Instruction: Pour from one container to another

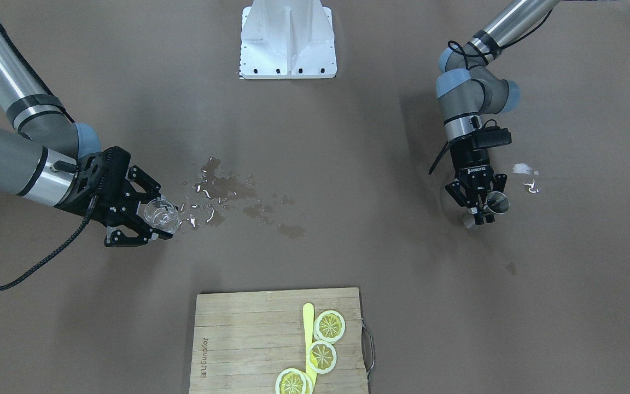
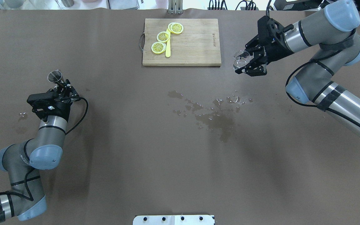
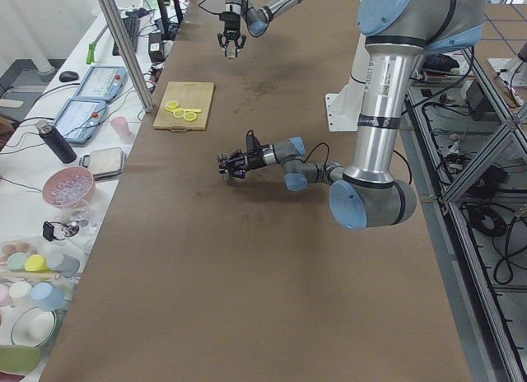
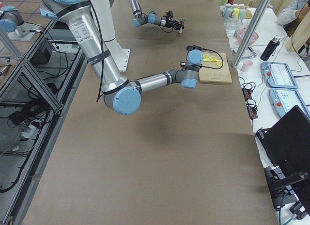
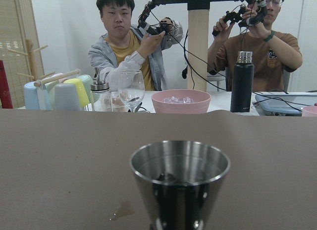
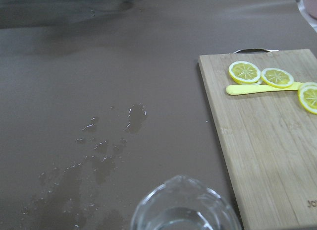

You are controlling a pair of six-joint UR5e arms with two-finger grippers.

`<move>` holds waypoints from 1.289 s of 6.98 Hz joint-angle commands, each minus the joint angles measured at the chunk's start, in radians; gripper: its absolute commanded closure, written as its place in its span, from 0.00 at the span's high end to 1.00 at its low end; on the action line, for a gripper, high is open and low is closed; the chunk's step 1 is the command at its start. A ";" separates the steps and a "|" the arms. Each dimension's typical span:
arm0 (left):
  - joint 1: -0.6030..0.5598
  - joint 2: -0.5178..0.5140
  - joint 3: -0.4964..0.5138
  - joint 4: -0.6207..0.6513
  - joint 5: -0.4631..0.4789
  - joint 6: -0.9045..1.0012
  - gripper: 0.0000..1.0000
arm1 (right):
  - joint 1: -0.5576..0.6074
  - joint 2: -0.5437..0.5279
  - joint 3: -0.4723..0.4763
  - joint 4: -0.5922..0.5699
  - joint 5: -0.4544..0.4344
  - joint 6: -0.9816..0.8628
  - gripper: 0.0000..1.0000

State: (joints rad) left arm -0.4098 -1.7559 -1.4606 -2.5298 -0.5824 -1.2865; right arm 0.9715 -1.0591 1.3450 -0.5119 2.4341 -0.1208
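Steel cup point(image 5: 179, 180) fills the bottom of the left wrist cam, mouth up and level. I can't make out any real amount of liquid in it. Your left gripper point(image 2: 62, 86) is clamped on its lower part, over the far left of the table.

Over on the other side, your right gripper point(image 2: 245, 62) has the glass beaker point(image 2: 241, 58) pinched between its fingers from the side. It looks roughly upright and sits just off the corner of the cutting board point(image 2: 195, 47), the one with the lemon slices point(image 2: 163, 36) on it. There looks to be clear liquid in the glass, but I honestly can't say how much.

So you've got both containers in hand, and from the shadows I'd say both are off the table. They're well apart though, with a wet patch point(image 2: 211, 112) spread across the middle between them. My read is you're at the bring-them-together step and no pouring has started.

For the next move you need to close that gap. Get the beaker's lip right above the steel cup's mouth before you tilt at all. That mouth is narrow, so I'd keep the cup dead level and roll the right wrist slowly. Tip it too early or off-centre and the puddle just gets bigger.
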 commanded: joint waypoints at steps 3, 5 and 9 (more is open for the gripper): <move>-0.015 -0.189 -0.004 -0.213 -0.156 0.450 0.00 | 0.070 -0.180 0.297 -0.233 -0.067 -0.120 0.00; -0.018 -0.224 0.002 -0.214 -0.272 0.584 0.00 | 0.046 -0.180 0.296 -0.244 -0.066 -0.123 0.00; -0.004 -0.388 0.083 -0.211 -0.382 0.632 0.00 | 0.038 -0.180 0.286 -0.310 -0.078 -0.218 0.00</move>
State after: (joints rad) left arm -0.4195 -2.1107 -1.3881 -2.7427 -0.9416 -0.6579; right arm 1.0099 -1.2393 1.6312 -0.7981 2.3570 -0.3105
